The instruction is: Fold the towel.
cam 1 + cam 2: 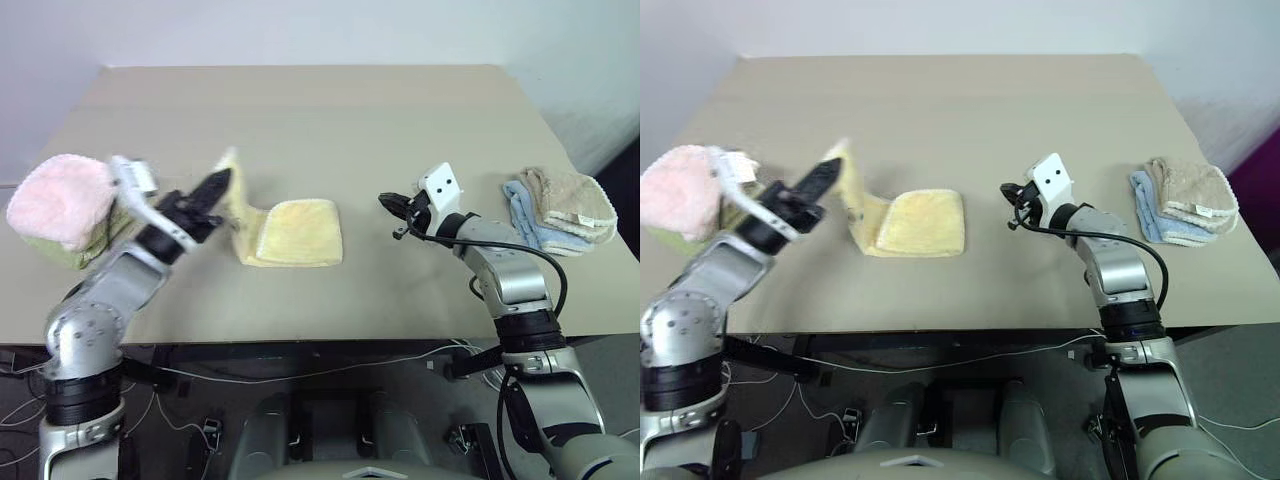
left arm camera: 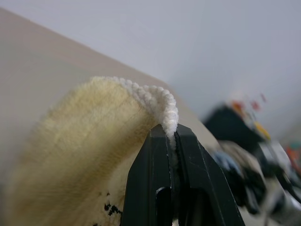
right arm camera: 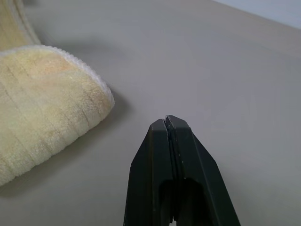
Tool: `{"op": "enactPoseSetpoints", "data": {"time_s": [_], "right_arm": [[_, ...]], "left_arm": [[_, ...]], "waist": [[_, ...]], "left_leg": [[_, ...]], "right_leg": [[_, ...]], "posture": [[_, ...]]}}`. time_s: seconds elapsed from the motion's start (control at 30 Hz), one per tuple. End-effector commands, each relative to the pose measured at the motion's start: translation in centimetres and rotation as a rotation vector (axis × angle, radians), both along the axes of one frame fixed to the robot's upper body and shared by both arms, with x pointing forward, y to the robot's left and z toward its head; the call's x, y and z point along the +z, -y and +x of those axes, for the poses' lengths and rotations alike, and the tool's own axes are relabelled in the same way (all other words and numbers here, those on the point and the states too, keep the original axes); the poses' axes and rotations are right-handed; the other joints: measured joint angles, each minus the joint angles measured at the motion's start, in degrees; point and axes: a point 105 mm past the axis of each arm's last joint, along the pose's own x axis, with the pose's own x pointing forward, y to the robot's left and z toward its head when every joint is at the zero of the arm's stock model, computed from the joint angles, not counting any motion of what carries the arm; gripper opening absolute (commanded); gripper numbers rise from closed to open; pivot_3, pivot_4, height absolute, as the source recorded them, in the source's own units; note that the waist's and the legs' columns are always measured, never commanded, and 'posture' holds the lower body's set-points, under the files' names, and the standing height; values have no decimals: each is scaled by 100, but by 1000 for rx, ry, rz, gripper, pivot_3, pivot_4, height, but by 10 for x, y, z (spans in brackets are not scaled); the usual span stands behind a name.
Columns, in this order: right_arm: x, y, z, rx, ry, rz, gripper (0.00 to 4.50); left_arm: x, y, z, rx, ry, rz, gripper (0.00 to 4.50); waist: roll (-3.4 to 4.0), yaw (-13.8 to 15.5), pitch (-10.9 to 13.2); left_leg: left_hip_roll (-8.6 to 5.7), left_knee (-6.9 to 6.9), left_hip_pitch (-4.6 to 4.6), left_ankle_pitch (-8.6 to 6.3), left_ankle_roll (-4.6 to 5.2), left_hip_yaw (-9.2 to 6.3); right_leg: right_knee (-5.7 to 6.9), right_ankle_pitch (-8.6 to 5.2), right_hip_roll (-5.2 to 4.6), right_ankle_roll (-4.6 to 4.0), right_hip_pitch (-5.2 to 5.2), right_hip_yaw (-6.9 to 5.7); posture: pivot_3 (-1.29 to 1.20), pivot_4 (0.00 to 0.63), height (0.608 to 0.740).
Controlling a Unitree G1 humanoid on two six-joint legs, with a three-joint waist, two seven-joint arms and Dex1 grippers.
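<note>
Left wrist view: left gripper (image 2: 173, 134) fingers (image 2: 150, 169) were pinched on the whitish stitched edge of the towel (image 1: 290, 233), edge poking up between the tips. Seen from the head camera, held that end lifted off the worktop (image 1: 320, 120), up and to the robot's left of the rest; strip sloped down from the fingers to the part lying flat mid-worktop, which looked already doubled over, fold toward the robot's right. Long axis ran left-right across the worktop.

Key relation: flat part lay down and to the right of the left fingers, so carrying the held end rightward over it looked like the next fold. Left arm clearly owned the cloth.

Right gripper (image 1: 392, 206) hung just above the worktop, fingers (image 3: 155, 155) pressed together on nothing, tips aimed at the towel's right folded edge, near but apart. Could pin that side if needed.

No containers. Pink fluffy towel (image 1: 60, 200) sat stacked on something greenish at the far left, just behind the left arm. Beige towel (image 1: 570, 198) on a blue cloth (image 1: 530, 225) at the far right, well apart.
</note>
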Motion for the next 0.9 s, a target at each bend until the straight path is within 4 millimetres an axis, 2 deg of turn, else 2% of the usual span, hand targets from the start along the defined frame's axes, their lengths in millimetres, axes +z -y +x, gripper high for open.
{"op": "enactPoseSetpoints", "data": {"time_s": [0.03, 0.13, 0.2, 0.3, 0.4, 0.53, 0.7, 0.87, 0.9], "right_arm": [[18, 5, -3, -18, 65, 21, 0], [18, 7, -4, -33, 68, 23, 0], [18, 8, -6, -41, 70, 25, 0], [19, 10, -8, -52, 73, 29, 0], [17, 11, -10, -61, 70, 28, 0], [16, 10, -11, -62, 68, 28, 0], [18, 5, -11, -47, 68, 31, 0], [18, -6, -15, -9, 62, 36, 0], [18, -7, -16, -4, 61, 38, 0]], "left_arm": [[-7, 41, -3, -109, 51, 144, 14], [-28, 65, 2, -156, 29, 267, 14], [-46, 73, 7, -158, -12, 342, 14], [-69, 75, 16, -129, -74, 421, 14], [-71, 77, 17, -130, -80, 413, 14], [-64, 78, 14, -153, -75, 334, 1053], [-48, 74, 4, -195, -43, 226, 2831], [-36, 43, 0, -120, -8, 183, 4485], [-36, 36, 1, -94, -5, 186, 4485]], "waist": [[-1, 1, 0], [0, 4, 0], [0, -1, 0], [0, -1, 1], [-2, 2, 3], [-2, 7, 3], [-2, 3, 3], [-1, -5, 3], [-1, -5, 3]], "left_leg": [[0, 0, 0, 1, 1, 1], [0, 0, 0, 1, 2, 2], [1, 0, 0, 2, 3, 2], [2, -1, 0, 1, 5, 1], [3, -1, -2, 1, 6, 0], [3, -1, -3, -1, 10, -1], [4, 0, -3, -1, 10, -2], [6, -1, -3, -2, 11, -4], [6, -1, -3, -2, 12, -4]], "right_leg": [[0, 0, 0, 0, 0, 0], [0, 0, 1, 1, 0, 1], [0, 0, 3, 2, -1, 1], [0, -1, 3, 3, -3, 1], [1, -1, 3, 3, -5, 1], [1, -1, 1, 3, -5, 1], [1, -1, 0, 3, -5, 1], [2, -1, 0, 3, -5, 2], [2, -1, 1, 3, -6, 1]], "posture": [[0, 150, 740], [0, 150, 740], [0, 150, 740], [0, 150, 740], [0, 150, 740], [0, 150, 740], [0, 150, 740], [0, 150, 740], [0, 150, 740]]}}
